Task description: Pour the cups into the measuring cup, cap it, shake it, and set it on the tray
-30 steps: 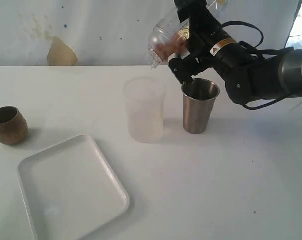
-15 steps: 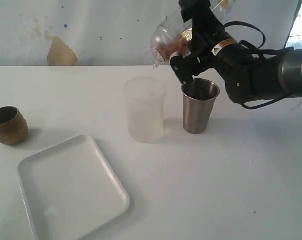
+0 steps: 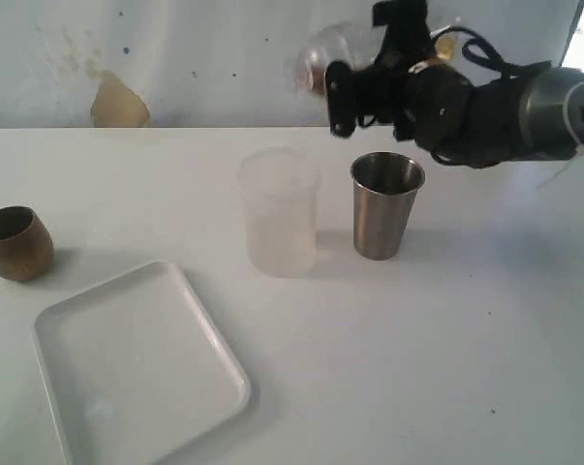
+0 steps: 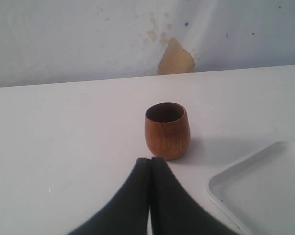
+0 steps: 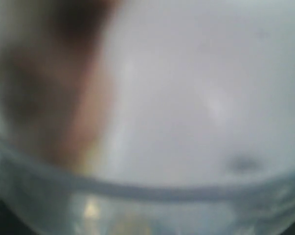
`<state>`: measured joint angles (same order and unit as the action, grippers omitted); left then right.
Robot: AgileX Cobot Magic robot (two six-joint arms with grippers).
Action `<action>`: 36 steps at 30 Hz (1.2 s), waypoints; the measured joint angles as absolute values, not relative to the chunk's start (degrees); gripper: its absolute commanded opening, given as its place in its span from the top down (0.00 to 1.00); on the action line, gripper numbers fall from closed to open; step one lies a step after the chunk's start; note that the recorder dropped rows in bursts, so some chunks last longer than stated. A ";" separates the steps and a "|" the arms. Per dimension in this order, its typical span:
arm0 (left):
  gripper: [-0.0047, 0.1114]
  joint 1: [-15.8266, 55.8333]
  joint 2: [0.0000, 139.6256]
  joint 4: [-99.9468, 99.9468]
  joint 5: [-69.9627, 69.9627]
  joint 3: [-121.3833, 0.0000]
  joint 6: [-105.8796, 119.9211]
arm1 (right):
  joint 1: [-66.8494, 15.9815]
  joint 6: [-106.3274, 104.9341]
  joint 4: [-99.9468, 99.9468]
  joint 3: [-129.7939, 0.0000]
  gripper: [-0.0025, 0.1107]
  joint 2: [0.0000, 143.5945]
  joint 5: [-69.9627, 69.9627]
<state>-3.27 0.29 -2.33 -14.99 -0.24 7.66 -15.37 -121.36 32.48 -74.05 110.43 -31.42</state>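
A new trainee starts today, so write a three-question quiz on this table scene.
1. True or false: the left claw, shut and empty, faces the wooden cup.
2. Fill in: the steel tumbler stands beside the ___ cup.
3. Which vessel is off the table? A wooden cup, B steel tumbler, C measuring cup.
Key: 1 true; 2 frosted, the frosted cup; 3 C.

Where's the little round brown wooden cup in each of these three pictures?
Exterior view: small round brown wooden cup, far left edge.
Left wrist view: cup just beyond the shut left gripper.
Right wrist view: not in it.
Shared landmark: flat white tray beside it.
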 measured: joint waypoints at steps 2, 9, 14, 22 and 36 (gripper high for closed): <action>0.96 -3.27 0.29 -2.33 -14.99 -0.24 7.66 | -14.95 -121.36 37.23 -75.02 0.98 109.50 -35.35; 0.96 -3.27 0.29 -2.33 -14.99 -0.24 7.66 | -17.36 -121.36 29.64 -71.43 0.98 106.63 -35.60; 0.96 -3.27 0.29 -2.33 -14.99 -0.24 7.66 | -19.36 -121.36 18.67 -69.36 0.98 107.09 -49.94; 0.96 -3.27 0.29 -2.33 -14.99 -0.24 7.66 | -18.69 -121.36 48.97 -72.52 0.98 106.62 -36.87; 0.96 -3.27 0.29 -2.33 -14.99 -0.24 7.66 | -21.25 -121.36 56.36 -72.52 0.98 102.49 -33.27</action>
<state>-3.27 0.29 -2.33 -14.99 -0.24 7.66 -21.25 -121.36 56.36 -72.52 102.49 -33.27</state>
